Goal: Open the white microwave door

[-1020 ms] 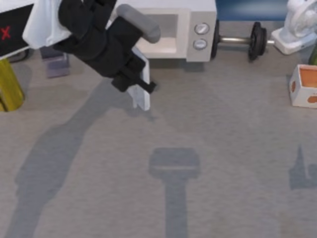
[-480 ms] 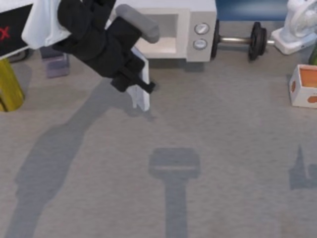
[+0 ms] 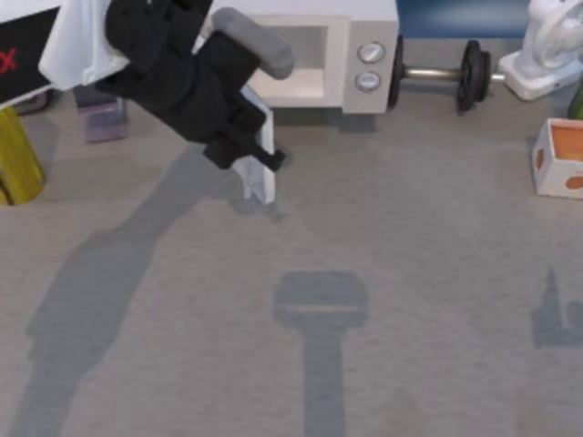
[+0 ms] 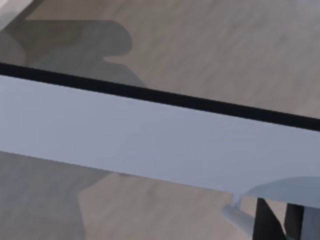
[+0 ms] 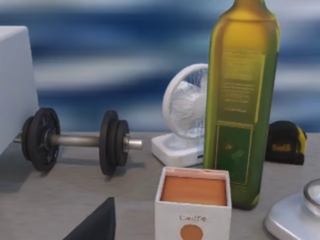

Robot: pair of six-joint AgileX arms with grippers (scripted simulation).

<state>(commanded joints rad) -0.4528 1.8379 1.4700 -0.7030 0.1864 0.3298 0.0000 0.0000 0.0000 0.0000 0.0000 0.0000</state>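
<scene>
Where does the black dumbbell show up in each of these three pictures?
Top view: the dumbbell lies at the far edge, just right of the white microwave.
Left wrist view: not in it.
Right wrist view: the dumbbell sits at mid-left.
Shared landmark: the white fan beside it.

A red X marks the black-and-white panel (image 3: 18, 64) — the bottle's labels unreadable.

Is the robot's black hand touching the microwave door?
Touching. In the top view the left gripper sits right on the free edge of the swung-out white microwave door, with no gap between them. The left wrist view shows only the door's edge close up.
</scene>
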